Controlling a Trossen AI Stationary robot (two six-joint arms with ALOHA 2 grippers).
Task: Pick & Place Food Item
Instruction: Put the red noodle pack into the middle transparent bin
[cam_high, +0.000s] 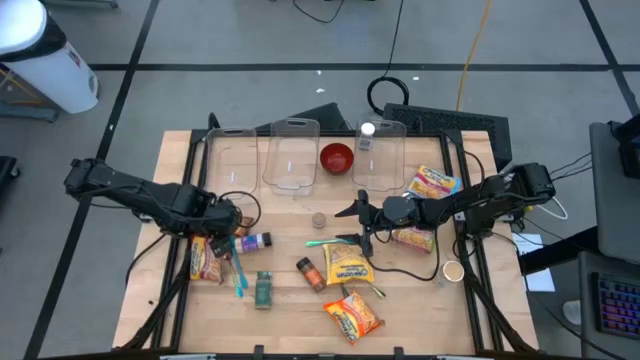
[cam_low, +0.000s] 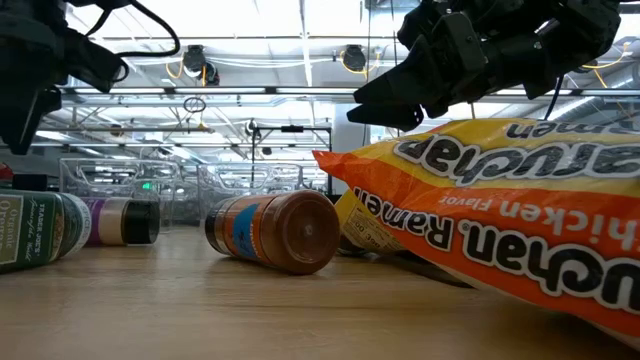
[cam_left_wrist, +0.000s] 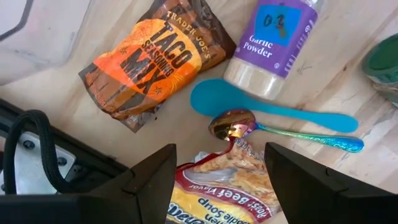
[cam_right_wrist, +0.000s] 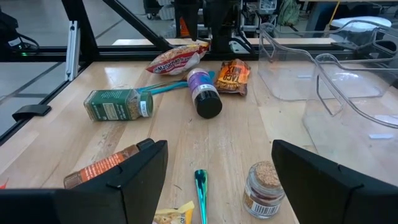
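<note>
While both grippers hang open and empty, left gripper over soft, crinkly beef-noodle packet; pinch an edge, right gripper idle

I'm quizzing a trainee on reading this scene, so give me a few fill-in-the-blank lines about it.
The jar beside the taco seasoning mix is labelled ____ powder.
The bowl near the clear bins is ____.
The flat spoon is ____.
The left gripper hangs over a beef ____ packet.

Missing: garlic; red; blue; noodle soup
</note>
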